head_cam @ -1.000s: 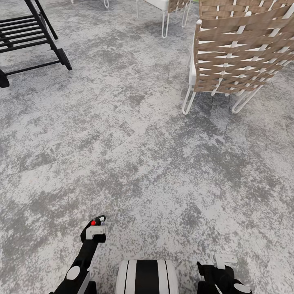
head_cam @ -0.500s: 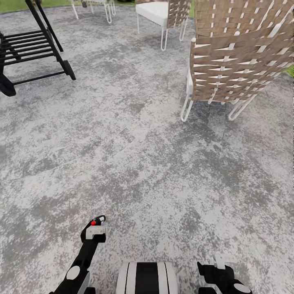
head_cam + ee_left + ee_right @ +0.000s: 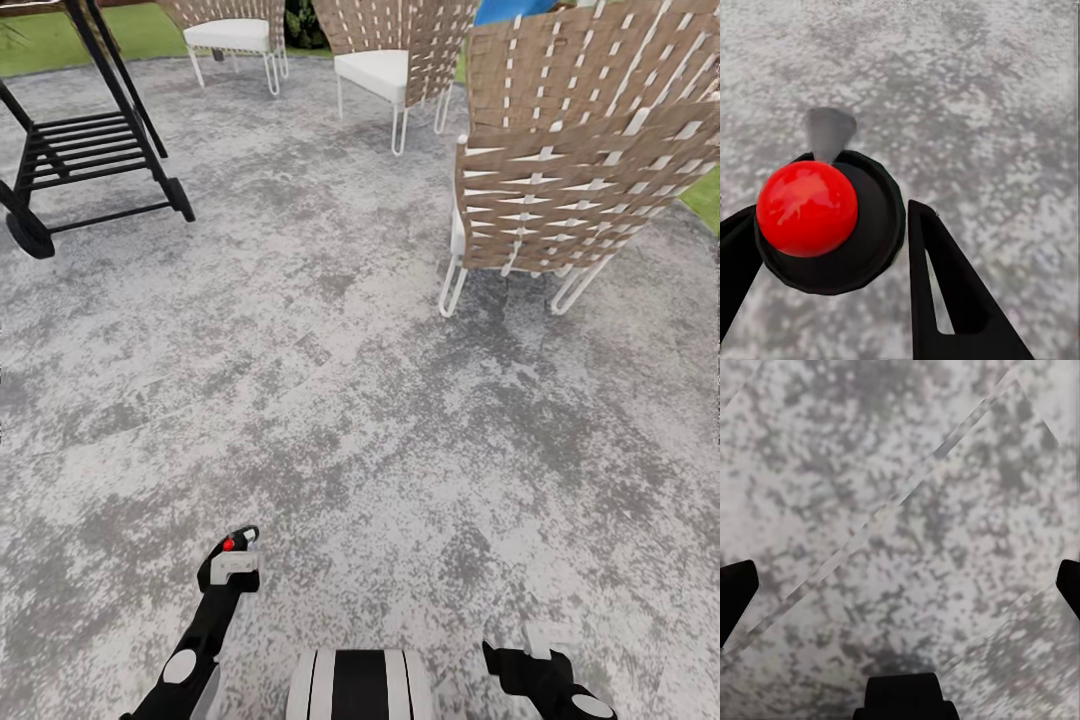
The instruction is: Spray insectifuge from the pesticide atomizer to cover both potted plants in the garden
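My left gripper [image 3: 238, 546] hangs low over the grey paving [image 3: 330, 380] and is shut on the pesticide atomizer [image 3: 230, 545]. In the left wrist view the atomizer [image 3: 832, 225] shows as a round black head with a red ball on top and a grey nozzle tip. It sits between the dark fingers [image 3: 945, 292] of the left gripper [image 3: 840, 270]. My right gripper [image 3: 545, 640] is at the bottom right of the head view. It stands open [image 3: 900, 585] over bare paving, holding nothing. The potted plants are out of view. Green lawn [image 3: 40, 35] borders the paving.
A woven brown and white chair [image 3: 570, 170] stands close ahead on the right. Two more chairs [image 3: 400, 50] [image 3: 230, 30] stand farther back. A black slatted wheeled frame [image 3: 90, 150] is at the far left. Open paving lies between them.
The whole head view has shifted down as the camera moved, bringing more chairs and a strip of lawn into the top. Both arms keep their pose, and the atomizer stays held.
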You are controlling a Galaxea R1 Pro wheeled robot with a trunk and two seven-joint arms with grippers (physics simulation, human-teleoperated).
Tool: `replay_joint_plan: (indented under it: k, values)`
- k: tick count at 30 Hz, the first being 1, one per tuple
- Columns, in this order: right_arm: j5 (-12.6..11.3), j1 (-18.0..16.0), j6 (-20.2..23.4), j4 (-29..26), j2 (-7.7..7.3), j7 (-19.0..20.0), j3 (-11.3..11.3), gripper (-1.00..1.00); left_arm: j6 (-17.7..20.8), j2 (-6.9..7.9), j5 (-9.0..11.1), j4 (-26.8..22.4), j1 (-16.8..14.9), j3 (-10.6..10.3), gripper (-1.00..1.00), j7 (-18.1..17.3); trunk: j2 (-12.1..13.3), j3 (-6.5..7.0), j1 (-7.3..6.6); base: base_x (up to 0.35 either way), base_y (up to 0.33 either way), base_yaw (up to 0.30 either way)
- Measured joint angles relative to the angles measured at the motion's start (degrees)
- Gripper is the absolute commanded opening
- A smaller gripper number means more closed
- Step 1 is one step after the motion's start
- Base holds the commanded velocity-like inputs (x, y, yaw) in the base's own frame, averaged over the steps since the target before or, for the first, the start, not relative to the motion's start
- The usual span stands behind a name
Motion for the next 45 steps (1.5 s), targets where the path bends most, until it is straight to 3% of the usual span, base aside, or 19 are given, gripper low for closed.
replay_joint_plan:
  k: [18,20,24,33,37,41,45]
  values:
    - [0.1,0.0,0.0,0.2,0.16,-0.1,0.4,1.0,4.1,0.06,0.1,0.2,0.2,-0.1,-1.0,0.0,0.2,3.99,-0.46,0.0,0.0,0.0]
    - [0.0,0.0,0.0,0.2,0.15,-0.1,0.2,1.0,7.3,0.1,0.0,0.1,0.2,-0.1,-1.0,-0.1,0.3,4.43,-0.51,0.0,0.0,0.0]
    - [0.0,0.0,0.0,0.2,0.08,0.0,0.2,1.0,9.7,0.15,-0.1,0.1,0.2,0.0,-1.0,-0.1,0.3,5.32,-0.62,0.0,0.0,0.0]
    - [0.4,0.0,0.0,0.2,0.15,-0.1,0.4,1.0,10.7,0.15,-0.1,-0.1,0.2,0.0,-1.0,-0.1,0.4,7.31,-0.85,0.0,0.0,0.0]
    - [0.5,0.0,0.0,0.2,0.15,-0.1,0.4,1.0,19.0,0.22,-0.1,-1.5,0.1,0.0,-1.0,-0.1,0.5,8.2,-0.95,0.0,0.0,0.0]
    - [0.4,0.0,0.0,0.2,0.12,-0.1,0.4,1.0,21.8,0.16,0.0,-5.8,0.2,-0.1,-1.0,-0.1,0.5,9.08,-1.06,0.0,0.0,0.0]
    - [0.3,0.0,0.0,0.1,0.07,-0.1,0.2,1.0,23.1,0.15,0.0,-6.6,0.2,0.0,-1.0,-0.2,0.6,9.88,-1.16,0.0,0.0,0.0]
